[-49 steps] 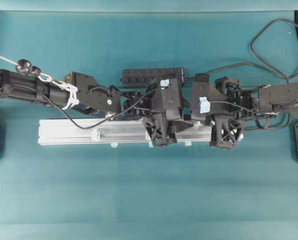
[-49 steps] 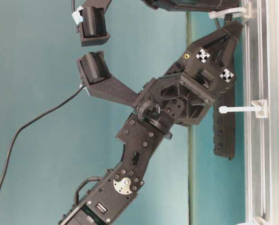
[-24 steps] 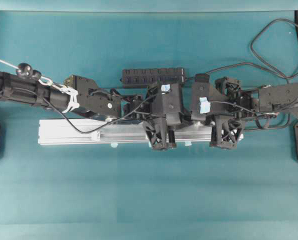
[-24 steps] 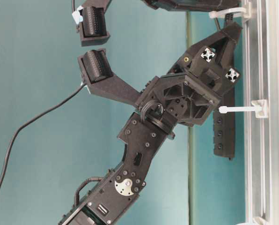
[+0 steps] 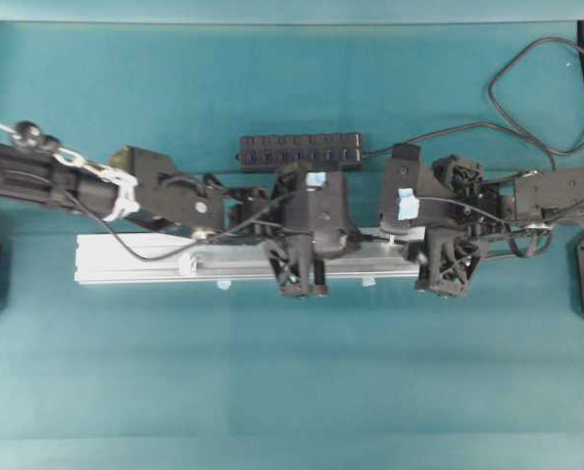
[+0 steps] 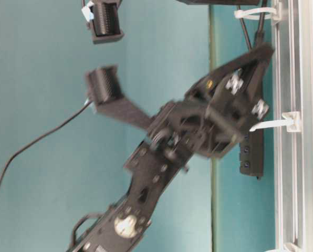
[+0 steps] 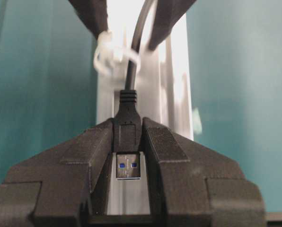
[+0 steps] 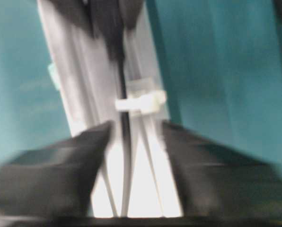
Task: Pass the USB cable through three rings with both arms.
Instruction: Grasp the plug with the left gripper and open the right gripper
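L gripper (image 7: 128, 156) pinches black USB cable's plug (image 7: 128, 165) over silver alu rail (image 7: 176, 80); white loop ring (image 7: 108, 56) ahead. R gripper (image 8: 134, 142) jaws spread, cable between. Black multi-port hub (image 5: 300, 152) behind rail.

Matt black plastic left gripper (image 7: 127, 156), smooth black rubbery USB cable (image 7: 131, 75) with bright metal plug, brushed silver aluminium rail (image 5: 145, 259), glossy white plastic ring (image 7: 110, 59), matt teal table (image 5: 292, 392).

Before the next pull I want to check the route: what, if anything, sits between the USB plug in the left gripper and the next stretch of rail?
Nothing visible does. The left gripper is shut on the USB plug; its cable runs back through a white ring over the rail. What lies ahead of the plug is open rail, leading to another white clip.
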